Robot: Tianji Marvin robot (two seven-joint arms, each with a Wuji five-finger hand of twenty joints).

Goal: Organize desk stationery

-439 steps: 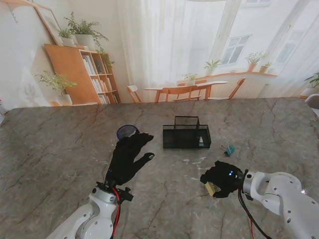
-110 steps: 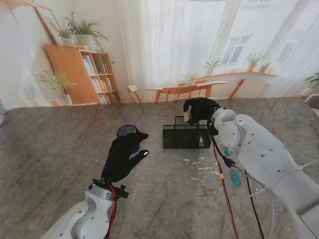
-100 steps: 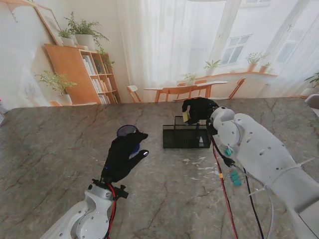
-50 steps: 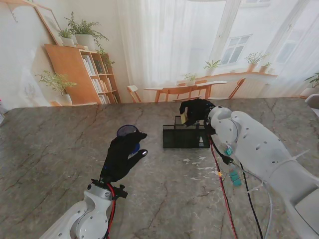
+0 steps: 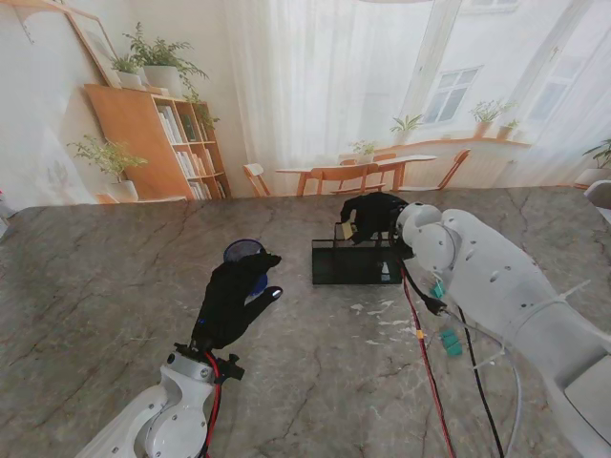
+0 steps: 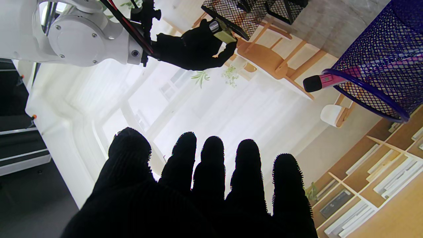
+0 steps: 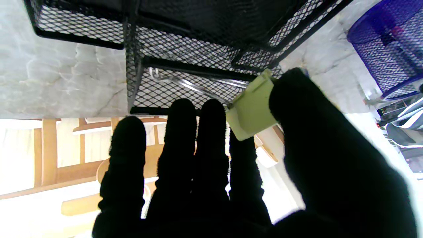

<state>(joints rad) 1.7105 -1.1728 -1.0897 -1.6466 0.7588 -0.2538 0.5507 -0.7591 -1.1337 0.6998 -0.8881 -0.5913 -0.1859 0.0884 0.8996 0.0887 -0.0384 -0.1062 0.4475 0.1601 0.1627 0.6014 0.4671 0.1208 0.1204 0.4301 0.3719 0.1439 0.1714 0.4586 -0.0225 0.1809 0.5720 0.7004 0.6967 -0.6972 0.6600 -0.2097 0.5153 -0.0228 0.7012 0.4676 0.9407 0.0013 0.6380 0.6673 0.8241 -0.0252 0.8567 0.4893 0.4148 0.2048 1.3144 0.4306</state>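
Two hands showed in the stand's view. The right hand (image 5: 372, 216) hung over the far edge of the black mesh organizer (image 5: 355, 261), pinching a small yellow-green binder clip; the left hand (image 5: 232, 298) hovered empty with fingers spread, nearer to the robot than the blue mesh cup (image 5: 245, 255). Two teal clips (image 5: 445, 339) lay on the surface (image 5: 86, 286) to the right, well apart from the organizer.

From the left wrist, the left hand's fingers (image 6: 211, 165) stood apart, gripping nothing, and the blue cup (image 6: 380, 62) held a pink pen (image 6: 325, 81). The right hand (image 6: 195, 49) appeared with the binder clip at the organizer's rim.

From the right wrist, the binder clip sat clamped between thumb (image 7: 297, 99) and fingertip, just above a small compartment (image 7: 185, 89) of the organizer.

To drop it cleanly, the hand would probably need to centre the binder clip over that compartment, clear of the mesh divider, lower slightly, then part the thumb without knocking the wall.
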